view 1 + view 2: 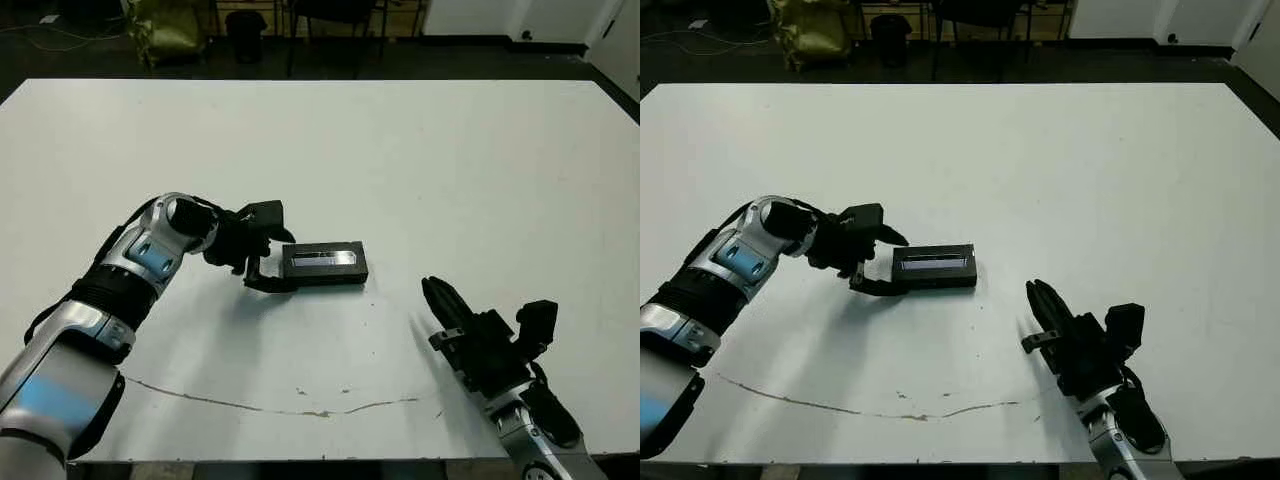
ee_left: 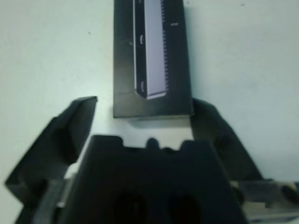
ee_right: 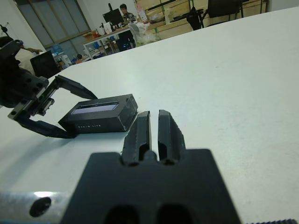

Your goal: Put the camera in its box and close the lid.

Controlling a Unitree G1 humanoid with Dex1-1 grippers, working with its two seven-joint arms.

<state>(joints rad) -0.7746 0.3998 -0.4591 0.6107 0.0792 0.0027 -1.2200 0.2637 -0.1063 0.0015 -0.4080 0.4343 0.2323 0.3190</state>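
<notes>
The lid (image 1: 324, 261), grey stripe up, sits closed on the box (image 1: 330, 277) at the centre of the frame on the white table (image 1: 450, 160). The left gripper (image 1: 262, 252) is spread wide around the box's left end, grasping nothing. At lower right, the right gripper (image 1: 440, 300) is clenched and empty, well apart.

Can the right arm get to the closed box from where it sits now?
Probably yes. Bare table lies between the right gripper and the box, though the left gripper already brackets the box's far end with open fingers.
</notes>
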